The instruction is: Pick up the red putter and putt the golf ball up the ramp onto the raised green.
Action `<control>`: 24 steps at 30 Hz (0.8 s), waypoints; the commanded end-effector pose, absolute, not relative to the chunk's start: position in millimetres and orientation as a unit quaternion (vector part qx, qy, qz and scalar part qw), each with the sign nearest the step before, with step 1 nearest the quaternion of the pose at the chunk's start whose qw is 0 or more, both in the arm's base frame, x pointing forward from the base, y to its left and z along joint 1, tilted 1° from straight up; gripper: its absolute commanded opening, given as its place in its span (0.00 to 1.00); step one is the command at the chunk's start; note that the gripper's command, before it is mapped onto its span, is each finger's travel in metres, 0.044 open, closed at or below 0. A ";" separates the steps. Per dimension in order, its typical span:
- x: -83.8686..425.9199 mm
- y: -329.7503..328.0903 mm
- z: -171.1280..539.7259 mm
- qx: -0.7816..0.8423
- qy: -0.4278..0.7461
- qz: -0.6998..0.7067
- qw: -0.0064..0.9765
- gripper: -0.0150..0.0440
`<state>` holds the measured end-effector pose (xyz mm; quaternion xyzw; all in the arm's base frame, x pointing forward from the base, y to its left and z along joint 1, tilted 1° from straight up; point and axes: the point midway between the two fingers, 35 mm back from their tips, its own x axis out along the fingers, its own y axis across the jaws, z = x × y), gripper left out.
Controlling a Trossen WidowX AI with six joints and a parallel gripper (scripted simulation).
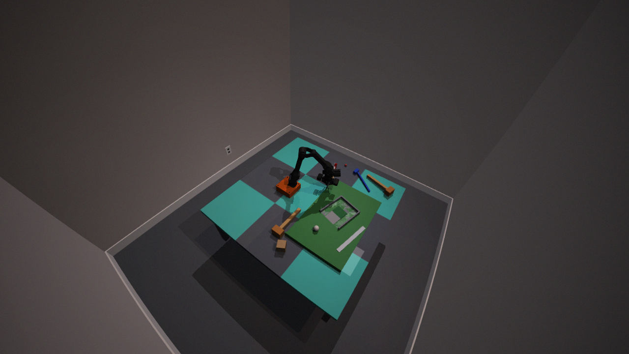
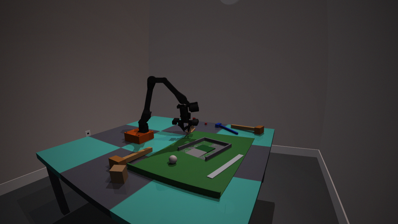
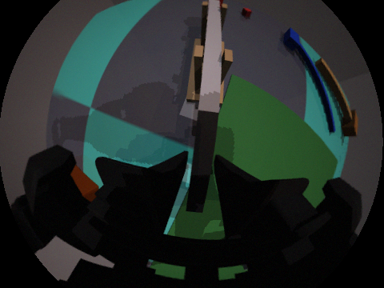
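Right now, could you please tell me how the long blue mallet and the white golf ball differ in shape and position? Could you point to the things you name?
The long blue mallet (image 1: 363, 181) (image 2: 227, 128) (image 3: 318, 76) has a thin handle and a blocky head, whereas the white golf ball (image 1: 316, 227) (image 2: 172, 159) is round. The mallet lies on the checkered table, beyond the green board, while the ball sits on that board.

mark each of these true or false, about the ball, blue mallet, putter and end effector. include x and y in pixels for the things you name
1. The golf ball (image 1: 316, 227) (image 2: 172, 159) is on the raised green. False: it lies on the green board (image 1: 303, 235) (image 2: 178, 178), outside the grey border (image 1: 352, 205) (image 2: 222, 151).
2. The blue mallet (image 1: 362, 180) (image 2: 228, 129) (image 3: 316, 74) lies beside the board. True.
3. The putter's dark grip end (image 3: 202, 172) is between the end effector's (image 1: 327, 186) (image 2: 185, 130) (image 3: 201, 156) fingers. True.
4. The end effector is over the golf ball. False: it is at the putter's rack (image 2: 191, 130) (image 3: 192, 86).
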<state>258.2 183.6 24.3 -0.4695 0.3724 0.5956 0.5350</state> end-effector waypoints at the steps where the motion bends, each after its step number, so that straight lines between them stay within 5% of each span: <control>1: 258.3 183.6 24.6 -0.470 0.372 0.595 0.535 0.33; 8: 258.3 183.6 24.6 -0.470 0.372 0.595 0.535 0.25; 24: 256.2 182.6 108.8 -0.469 0.373 0.596 0.535 0.25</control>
